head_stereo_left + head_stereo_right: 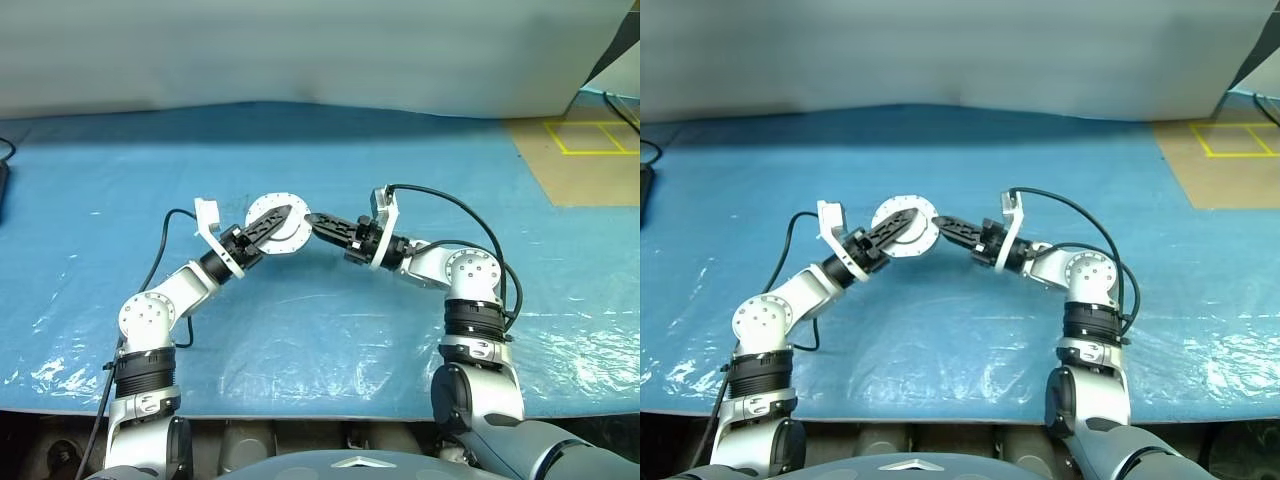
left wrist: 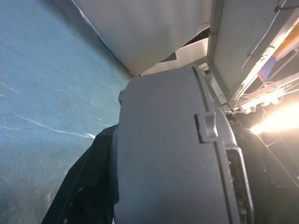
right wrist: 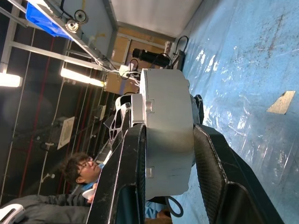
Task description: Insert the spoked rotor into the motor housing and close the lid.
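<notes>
The housing [image 3: 168, 135] looms closest, up off the blue table [image 1: 330, 330], with my right gripper [image 1: 315, 220] clenched on its opposite sides. My left gripper [image 1: 285, 213] reaches across its pale face from the other side; whether those jaws grip it I cannot tell. To close it well, I judge: right hold firm, left pressing squarely, no tilt

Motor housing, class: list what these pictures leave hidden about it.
- Motor housing: its coil side; in the eye views, the left gripper crosses its face.
- Left wrist view: its grey side blocks what lies behind.
- Right wrist view: the right gripper's fingers cover its edges.
</notes>
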Robot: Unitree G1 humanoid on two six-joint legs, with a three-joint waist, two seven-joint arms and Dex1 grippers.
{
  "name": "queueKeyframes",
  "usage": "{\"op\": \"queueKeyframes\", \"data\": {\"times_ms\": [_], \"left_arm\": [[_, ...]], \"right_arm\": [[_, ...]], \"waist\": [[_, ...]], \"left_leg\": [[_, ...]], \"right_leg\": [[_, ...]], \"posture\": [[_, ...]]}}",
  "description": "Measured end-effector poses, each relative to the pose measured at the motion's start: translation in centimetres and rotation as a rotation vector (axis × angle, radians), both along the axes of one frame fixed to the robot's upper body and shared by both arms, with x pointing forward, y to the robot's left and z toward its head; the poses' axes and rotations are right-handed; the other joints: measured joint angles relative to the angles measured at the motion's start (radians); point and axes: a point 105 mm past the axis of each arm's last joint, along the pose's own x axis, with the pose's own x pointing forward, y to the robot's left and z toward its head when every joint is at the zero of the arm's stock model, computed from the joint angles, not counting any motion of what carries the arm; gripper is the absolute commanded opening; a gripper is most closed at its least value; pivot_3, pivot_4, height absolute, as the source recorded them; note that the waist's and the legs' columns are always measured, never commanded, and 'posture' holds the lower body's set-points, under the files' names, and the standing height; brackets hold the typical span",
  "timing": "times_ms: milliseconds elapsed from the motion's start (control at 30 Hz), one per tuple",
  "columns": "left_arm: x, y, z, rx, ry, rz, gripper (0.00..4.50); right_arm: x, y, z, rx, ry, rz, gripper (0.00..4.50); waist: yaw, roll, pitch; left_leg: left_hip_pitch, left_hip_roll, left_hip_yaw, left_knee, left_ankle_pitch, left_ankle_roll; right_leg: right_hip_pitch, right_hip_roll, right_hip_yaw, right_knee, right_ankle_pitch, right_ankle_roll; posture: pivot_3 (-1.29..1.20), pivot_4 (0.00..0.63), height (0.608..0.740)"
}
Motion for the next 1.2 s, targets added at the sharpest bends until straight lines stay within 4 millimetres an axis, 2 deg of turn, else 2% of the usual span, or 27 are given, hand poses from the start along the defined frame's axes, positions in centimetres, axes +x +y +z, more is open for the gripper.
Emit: {"op": "queueKeyframes", "data": {"times_ms": [67, 200, 367, 500, 633, 700, 833, 967, 1033, 1167, 1200], "left_arm": [[0.0, 0.0, -0.1, 0.003, 0.004, 0.0, 2.75], [0.1, -0.1, -0.2, 0.016, 0.004, -0.002, 2.75], [0.7, 0.2, -1.5, 0.07, 0.048, 0.044, 2.75], [1.3, 0.5, -2.5, 0.076, 0.086, 0.095, 2.75], [2.8, 1.3, -2.6, 0.078, 0.104, 0.187, 2.75], [4.1, 2.5, -2.4, 0.081, 0.114, 0.276, 2.75], [7.4, 6.3, -2.0, 0.114, 0.134, 0.509, 2.75], [9.8, 9.5, -2.2, 0.141, 0.187, 0.67, 2.75], [10.5, 10.2, -2.7, 0.166, 0.219, 0.708, 2.75], [11.5, 10.1, -3.5, 0.2, 0.262, 0.729, 2.75], [11.8, 10.1, -3.4, 0.212, 0.267, 0.734, 2.97]], "right_arm": [[0.0, 0.0, -0.1, 0.0, 0.003, -0.001, 1.11], [0.6, -0.1, -0.2, -0.038, -0.024, -0.036, 2.45], [1.5, -0.3, 0.2, -0.053, -0.088, -0.097, 4.17], [2.6, -0.8, 0.0, -0.101, -0.141, -0.178, 4.17], [3.3, -1.3, -0.4, -0.129, -0.153, -0.229, 4.17], [3.4, -1.5, -0.6, -0.143, -0.162, -0.237, 4.17], [3.5, -2.0, -1.1, -0.21, -0.215, -0.242, 4.17], [2.6, -1.7, -2.8, -0.296, -0.268, -0.22, 4.17], [2.2, -1.4, -3.1, -0.31, -0.281, -0.207, 4.17], [2.2, -1.3, -2.6, -0.309, -0.321, -0.213, 4.17], [2.2, -1.2, -2.5, -0.31, -0.328, -0.213, 4.19]], "waist": [[0.0, 0.0, 0.0], [0.0, 0.0, 0.0], [-0.001, 0.0, 0.0], [-0.001, -0.001, 0.0], [-0.001, -0.001, 0.001], [-0.001, -0.002, 0.001], [-0.002, -0.005, 0.003], [0.001, -0.007, 0.004], [0.002, -0.009, 0.005], [0.006, -0.011, 0.007], [0.008, -0.011, 0.007]], "left_leg": [[0.0, 0.0, 0.0, 0.0, 0.0, 0.0], [0.0, 0.0, 0.0, 0.002, 0.0, 0.0], [0.0, 0.0, 0.0, 0.004, 0.0, 0.0], [0.0, 0.0, 0.0, 0.004, 0.0, 0.0], [-0.001, 0.0, -0.001, 0.005, 0.0, 0.0], [-0.001, 0.0, -0.001, 0.005, 0.0, 0.0], [-0.001, 0.0, -0.001, 0.005, 0.0, 0.0], [-0.001, 0.0, -0.002, 0.006, 0.002, 0.003], [-0.002, -0.001, -0.002, 0.007, 0.002, 0.003], [-0.003, -0.001, -0.003, 0.008, 0.002, 0.003], [-0.002, -0.001, -0.003, 0.008, 0.002, 0.003]], "right_leg": [[0.0, 0.0, 0.0, 0.0, 0.0, 0.0], [0.0, 0.0, 0.0, 0.0, 0.0, 0.001], [0.0, 0.0, 0.0, 0.001, 0.001, 0.001], [0.0, 0.0, 0.0, 0.001, 0.001, 0.001], [0.0, 0.0, 0.0, 0.001, 0.001, 0.001], [0.0, 0.0, 0.0, 0.002, 0.001, 0.001], [0.0, 0.0, 0.0, 0.002, 0.002, 0.002], [0.0, 0.0, 0.0, 0.001, 0.002, 0.003], [0.0, 0.0, 0.0, 0.0, 0.003, 0.004], [0.0, 0.0, 0.0, 0.0, 0.003, 0.004], [0.0, 0.0, 0.0, 0.001, 0.003, 0.004]], "posture": [[0.0, 0.15, 0.74], [0.0, 0.15, 0.74], [0.0, 0.15, 0.74], [0.0, 0.15, 0.74], [0.0, 0.15, 0.74], [0.0, 0.15, 0.74], [0.0, 0.15, 0.74], [0.0, 0.15, 0.74], [0.0, 0.15, 0.74], [0.0, 0.15, 0.74], [0.0, 0.15, 0.74]]}}
